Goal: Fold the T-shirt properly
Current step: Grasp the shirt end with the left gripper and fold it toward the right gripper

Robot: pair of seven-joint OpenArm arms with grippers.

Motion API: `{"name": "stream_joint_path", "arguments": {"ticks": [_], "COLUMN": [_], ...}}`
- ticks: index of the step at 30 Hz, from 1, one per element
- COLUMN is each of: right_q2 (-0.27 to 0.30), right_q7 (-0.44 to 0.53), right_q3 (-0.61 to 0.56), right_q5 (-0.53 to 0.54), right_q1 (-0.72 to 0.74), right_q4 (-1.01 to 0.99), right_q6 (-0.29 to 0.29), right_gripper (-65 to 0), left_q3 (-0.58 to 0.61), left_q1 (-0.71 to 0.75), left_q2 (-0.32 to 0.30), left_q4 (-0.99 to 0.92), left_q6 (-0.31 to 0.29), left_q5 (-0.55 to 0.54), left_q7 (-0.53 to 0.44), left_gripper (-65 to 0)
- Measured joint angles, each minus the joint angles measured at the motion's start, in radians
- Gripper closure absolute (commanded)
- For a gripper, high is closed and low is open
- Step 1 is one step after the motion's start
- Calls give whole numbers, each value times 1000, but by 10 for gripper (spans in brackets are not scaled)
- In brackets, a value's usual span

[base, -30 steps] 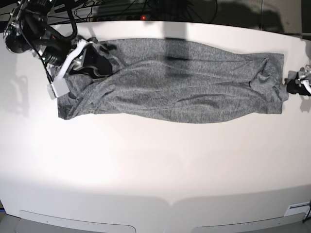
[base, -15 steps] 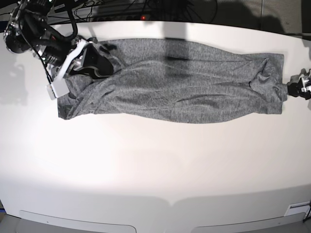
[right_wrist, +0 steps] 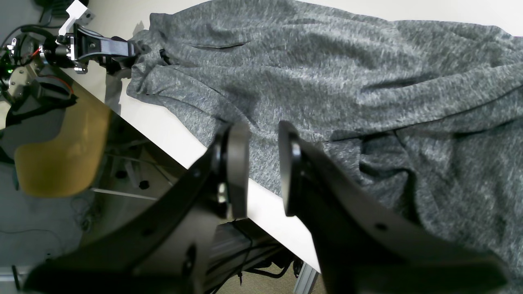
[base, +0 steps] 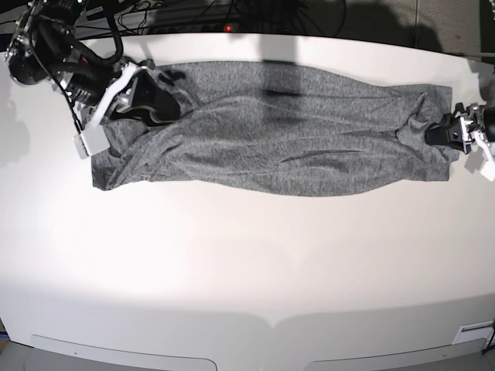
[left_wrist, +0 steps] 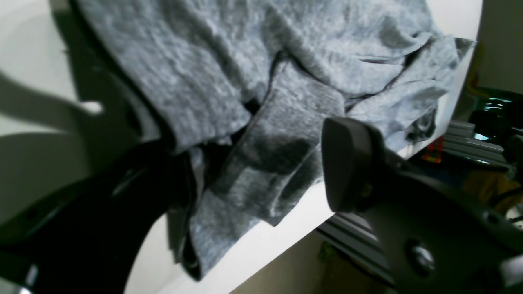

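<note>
Your left gripper [base: 442, 134], jaws wide, straddles the T-shirt [base: 271, 131] edge at frame right; close on both layers. Right gripper [right_wrist: 263, 163] is narrow, holding nothing.

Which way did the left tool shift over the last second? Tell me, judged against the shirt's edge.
Yes. In the base view the left tool has moved inward from the table's edge onto the T-shirt's end.

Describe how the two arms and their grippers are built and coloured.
Both arms are black with white brackets. The right gripper has two flat, rounded black fingers on curved black links. The left gripper has a matte black rounded pad with screw heads in the link behind it. Black cables loop around the right arm in the base view.
</note>
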Motion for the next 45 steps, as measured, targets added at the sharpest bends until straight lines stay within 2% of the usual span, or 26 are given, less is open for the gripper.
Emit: {"name": "stream_joint_path", "arguments": {"ticks": [7, 9, 11, 14, 15, 16, 32, 40, 45], "right_q2": [0, 0, 0, 0, 0, 0, 0, 0, -1], "right_q7": [0, 0, 0, 0, 0, 0, 2, 1, -7], "right_q3": [0, 0, 0, 0, 0, 0, 0, 1, 2], "right_q5": [1, 1, 1, 1, 1, 2, 2, 2, 2], "right_q1": [0, 0, 0, 0, 0, 0, 3, 98, 178], "right_q4": [0, 0, 0, 0, 0, 0, 0, 0, 0], "right_q6": [0, 0, 0, 0, 0, 0, 0, 0, 0], "right_gripper": [-136, -136, -136, -136, -136, -136, -136, -136, -136], "left_q3": [2, 2, 2, 2, 2, 2, 2, 2, 2], "left_q1": [3, 2, 3, 3, 3, 3, 3, 6, 89], "left_q2": [5, 5, 5, 5, 5, 5, 5, 11, 74], "left_q4": [-2, -2, -2, -4, -4, -4, 21, 164, 353], "left_q6": [1, 1, 1, 4, 4, 5, 5, 5, 5], "left_q5": [-95, -108, -107, -108, -108, -108, -150, -148, -150], "left_q7": [6, 6, 6, 6, 6, 6, 7, 10, 9], "left_gripper": [-448, -426, -316, -74, -27, -8, 0, 0, 0]}}
